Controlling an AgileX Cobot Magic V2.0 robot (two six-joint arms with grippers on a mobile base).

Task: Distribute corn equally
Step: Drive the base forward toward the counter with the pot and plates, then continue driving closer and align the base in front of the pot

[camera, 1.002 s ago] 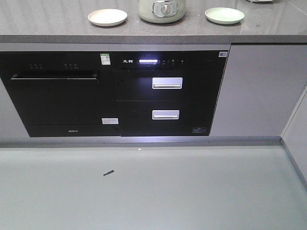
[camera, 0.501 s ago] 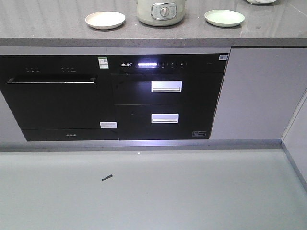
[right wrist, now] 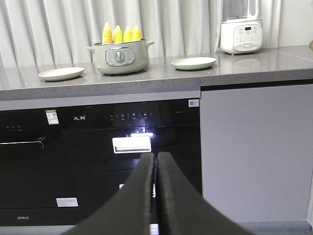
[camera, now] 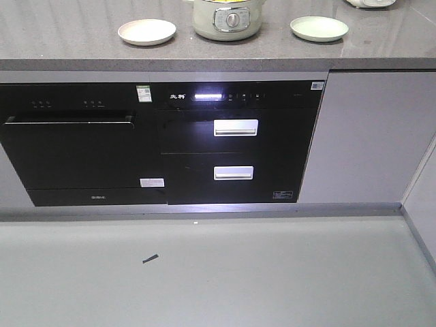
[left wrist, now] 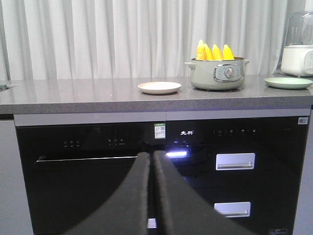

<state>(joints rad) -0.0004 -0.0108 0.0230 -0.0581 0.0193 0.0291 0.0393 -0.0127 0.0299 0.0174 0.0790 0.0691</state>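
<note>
Front view: the grey counter [camera: 82, 41] carries a pale pot [camera: 227, 19] at the far centre. A cream plate [camera: 146, 31] lies to its left and a green plate [camera: 319, 28] to its right, both bare. The pot's contents are cut off by the top edge, and neither arm shows here. Below are black appliance fronts [camera: 231, 143] and a bare floor [camera: 272, 272] with one small dark scrap [camera: 150, 259]. Left wrist view: the left gripper [left wrist: 151, 156] is low, level with the appliance fronts, its fingers [left wrist: 134, 196] pressed together on nothing. The corn [left wrist: 213, 51], four cobs by my count, stands tips-up in the pot, well apart from this gripper. Right wrist view: the right gripper [right wrist: 155, 157] is likewise low and short of the counter, fingers [right wrist: 173, 200] closed and empty. A blender [right wrist: 240, 29] stands at the far right before the curtain [right wrist: 49, 29]. Assessment: distribution has not begun. The plates flanking the pot suggest one receiving dish per arm, two cobs each. The upright cobs leave their tips free for a pinch from above.
</note>
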